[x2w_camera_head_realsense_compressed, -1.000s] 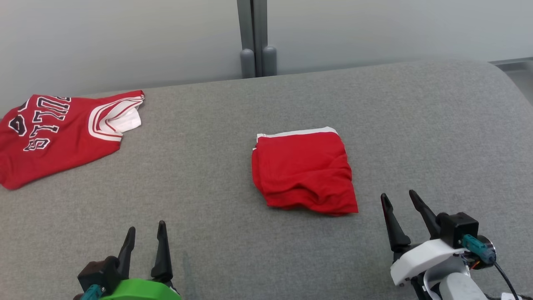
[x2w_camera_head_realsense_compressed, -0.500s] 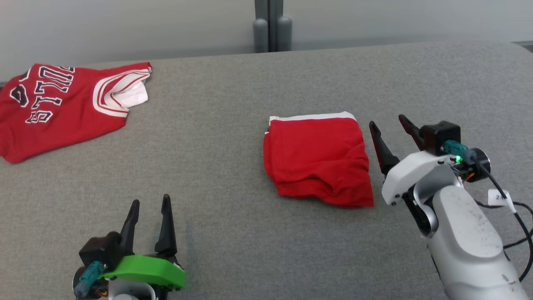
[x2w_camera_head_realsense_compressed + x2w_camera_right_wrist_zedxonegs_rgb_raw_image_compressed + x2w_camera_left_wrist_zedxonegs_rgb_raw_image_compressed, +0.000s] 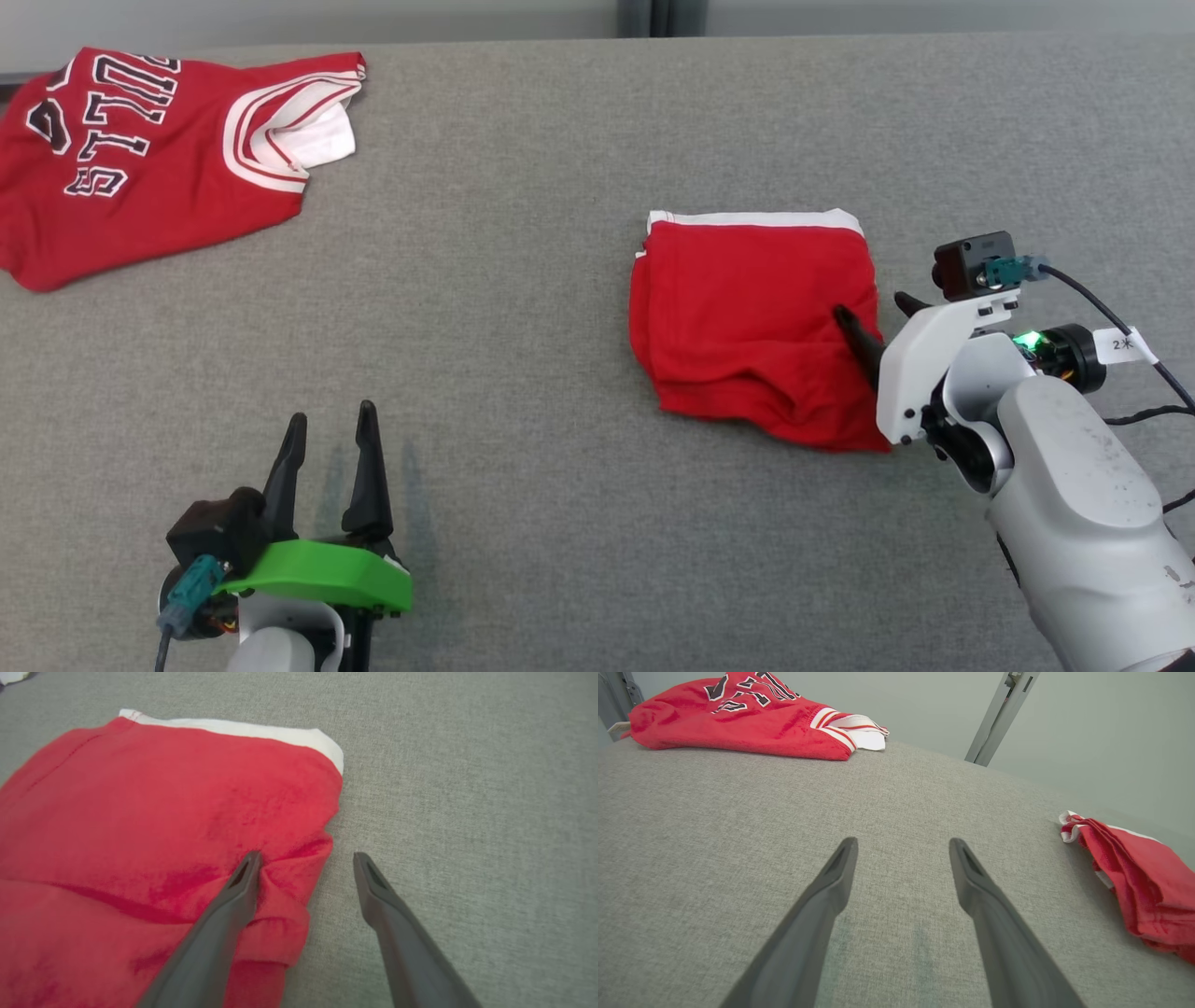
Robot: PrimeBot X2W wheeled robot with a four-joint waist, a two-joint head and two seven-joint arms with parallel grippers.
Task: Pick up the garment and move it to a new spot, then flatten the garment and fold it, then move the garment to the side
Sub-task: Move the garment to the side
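The garment (image 3: 752, 327) is a red piece of clothing, folded into a small, thick square. It lies on the big grey cloth surface (image 3: 523, 373), a bit to the robot's right of the middle. A white band (image 3: 756, 218) runs along its far edge. The near part of it is a little lumpy and wrinkled, and you can see layers stacked at its left side. The right gripper (image 3: 870, 306) is at the right edge of the garment. Its two dark fingers are spread wide apart and hold nothing. In the right wrist view, one finger (image 3: 243, 877) lies over the red cloth, and its tip seems to touch the cloth at a small wrinkle. The other finger (image 3: 373, 882) is over the bare grey surface, just beside the garment's edge. So the edge of the garment sits between the two fingers. The white and grey right arm (image 3: 1064, 485) reaches in from the lower right corner, with a small green light shining on its wrist. The left gripper (image 3: 331, 414) is at the lower left, well apart from the garment. Its fingers are spread apart too, with only grey surface between them. A second red garment, a jersey (image 3: 140, 159) with black and white letters and white stripes, lies spread out at the far left corner of the surface, well away from both grippers.
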